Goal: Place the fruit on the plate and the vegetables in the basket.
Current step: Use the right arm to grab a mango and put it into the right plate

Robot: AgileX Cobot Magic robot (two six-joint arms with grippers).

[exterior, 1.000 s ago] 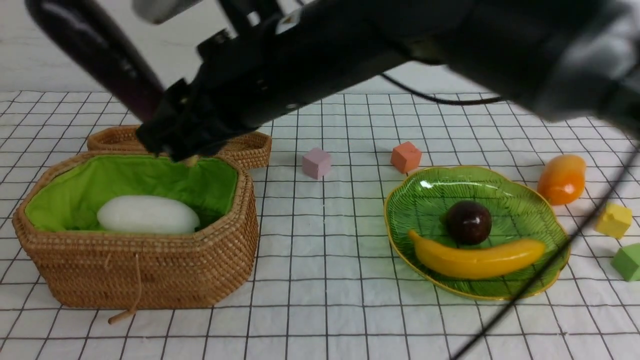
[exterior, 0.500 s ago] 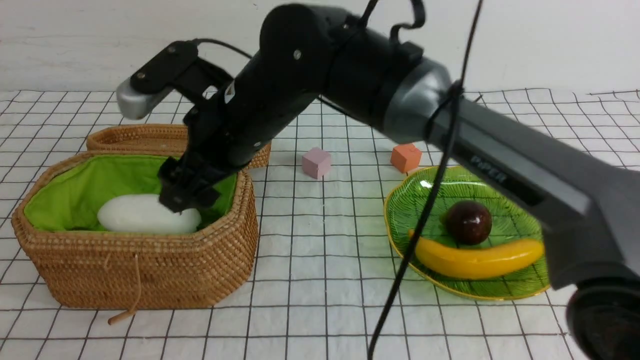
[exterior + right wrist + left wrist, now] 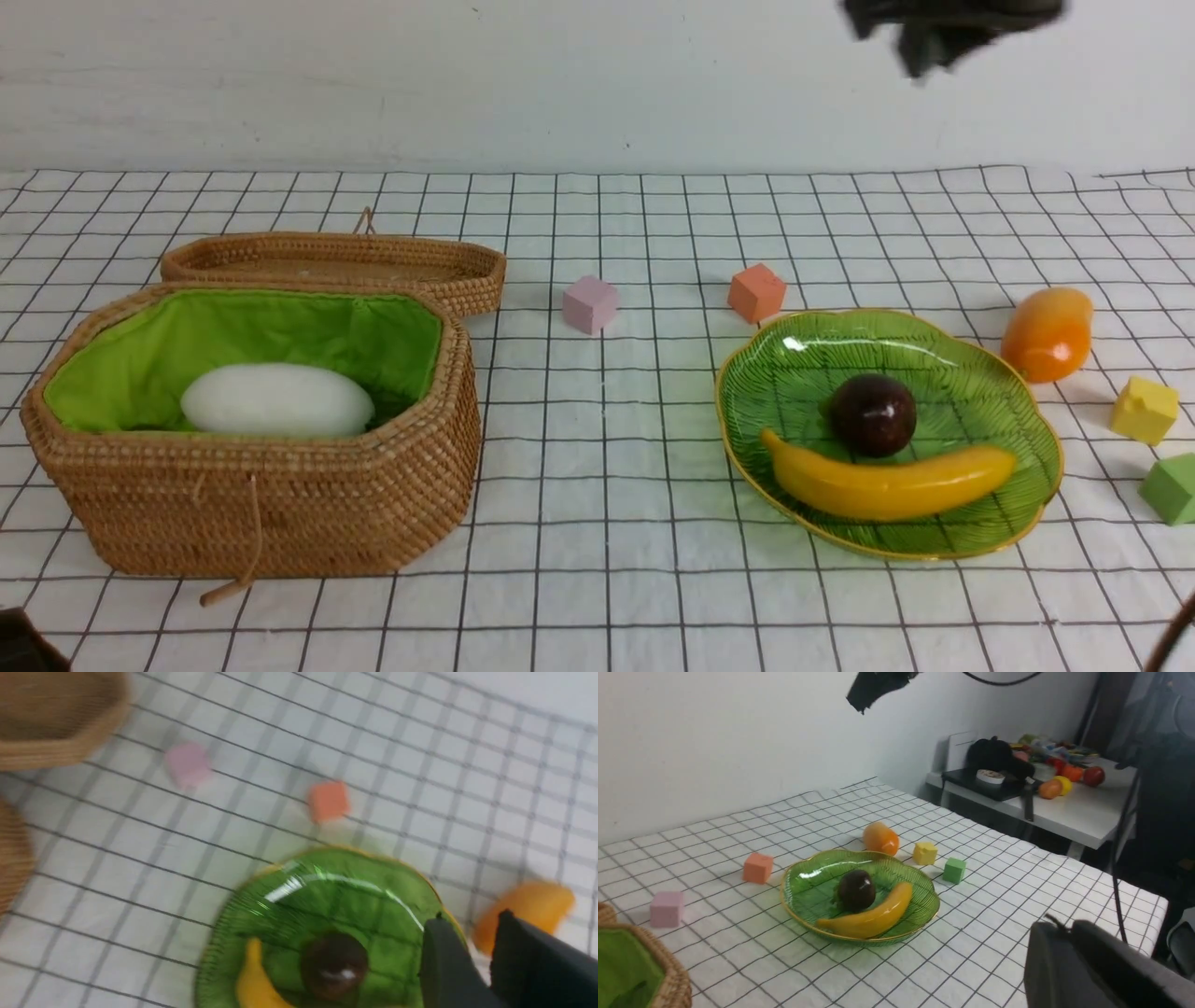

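Beside the green leaf-patterned glass plate [image 3: 943,322], off its far right rim, I see the glossy orange oval mango [image 3: 1049,332] lying nearest my right gripper [image 3: 481,961], whose empty jaws stand narrowly apart above it.

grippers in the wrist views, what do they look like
Both are plain matte black with flat, blocky fingers and no markings that show. The left gripper has a thin black cable running up behind it. The right gripper shows a narrow gap between its fingers.
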